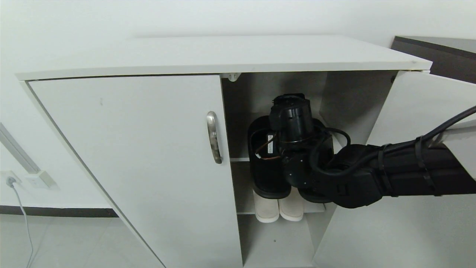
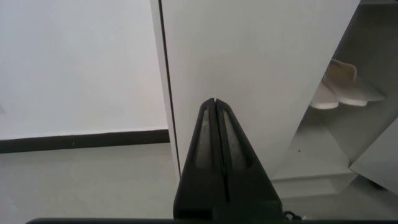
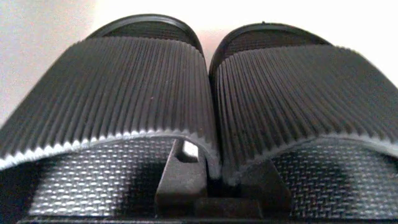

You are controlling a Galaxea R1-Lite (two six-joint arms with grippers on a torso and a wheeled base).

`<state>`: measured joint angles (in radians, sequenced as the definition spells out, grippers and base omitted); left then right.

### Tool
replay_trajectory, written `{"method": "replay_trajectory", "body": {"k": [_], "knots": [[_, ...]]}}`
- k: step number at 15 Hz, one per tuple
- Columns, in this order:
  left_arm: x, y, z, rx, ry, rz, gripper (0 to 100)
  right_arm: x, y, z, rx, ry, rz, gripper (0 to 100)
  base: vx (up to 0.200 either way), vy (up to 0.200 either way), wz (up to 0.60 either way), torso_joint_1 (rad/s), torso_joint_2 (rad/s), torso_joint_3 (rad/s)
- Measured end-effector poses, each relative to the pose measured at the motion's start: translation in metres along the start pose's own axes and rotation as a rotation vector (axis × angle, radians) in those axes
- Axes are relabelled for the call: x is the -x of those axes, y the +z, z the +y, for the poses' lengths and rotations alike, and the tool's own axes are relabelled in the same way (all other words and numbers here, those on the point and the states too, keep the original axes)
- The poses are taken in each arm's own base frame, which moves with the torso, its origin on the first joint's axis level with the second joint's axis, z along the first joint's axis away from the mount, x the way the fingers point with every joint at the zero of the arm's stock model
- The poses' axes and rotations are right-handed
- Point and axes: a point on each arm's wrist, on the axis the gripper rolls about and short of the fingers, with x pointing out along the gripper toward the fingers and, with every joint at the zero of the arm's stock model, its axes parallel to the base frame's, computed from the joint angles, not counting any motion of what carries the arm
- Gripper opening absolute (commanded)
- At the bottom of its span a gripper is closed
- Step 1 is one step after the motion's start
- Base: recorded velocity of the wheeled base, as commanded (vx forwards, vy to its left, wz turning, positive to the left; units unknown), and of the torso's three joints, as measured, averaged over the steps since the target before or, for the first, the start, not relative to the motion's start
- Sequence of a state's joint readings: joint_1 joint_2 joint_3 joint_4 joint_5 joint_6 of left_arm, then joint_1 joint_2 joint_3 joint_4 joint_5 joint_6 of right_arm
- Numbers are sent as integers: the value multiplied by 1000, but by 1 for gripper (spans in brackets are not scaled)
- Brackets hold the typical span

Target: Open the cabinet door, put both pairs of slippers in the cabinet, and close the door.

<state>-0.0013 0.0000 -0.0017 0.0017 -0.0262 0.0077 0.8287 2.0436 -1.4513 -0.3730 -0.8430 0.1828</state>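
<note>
Inside the open right half of the cabinet [image 1: 223,56], the right gripper [image 3: 214,177] holds the black slippers [image 1: 266,175] as a pair, its fingers narrowed on the two inner strap edges where they meet. White slippers [image 1: 279,210] lie on the shelf [image 1: 243,203] at 6 o'clock of the black pair, overhanging its front edge; contact between the pairs cannot be told. Right door [image 1: 416,108] stands open at 3 o'clock; left door [image 1: 130,156] is closed. Left gripper [image 2: 214,134] is pressed fully together, empty, low before the closed door.

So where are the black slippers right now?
In the head view, the black slippers are inside the open right half of the cabinet, held by the right gripper, above the white slippers.
</note>
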Motion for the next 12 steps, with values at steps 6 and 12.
{"method": "replay_trajectory", "body": {"k": [6, 12], "knots": [[0, 0, 0, 0, 0, 0, 0, -40, 3, -2, 12, 21, -7, 0, 0, 0, 0, 0, 0, 0], [0, 0, 0, 0, -1, 0, 0, -66, 24, -3, 13, 18, 11, 0, 0, 0, 0, 0, 0, 0]]}}
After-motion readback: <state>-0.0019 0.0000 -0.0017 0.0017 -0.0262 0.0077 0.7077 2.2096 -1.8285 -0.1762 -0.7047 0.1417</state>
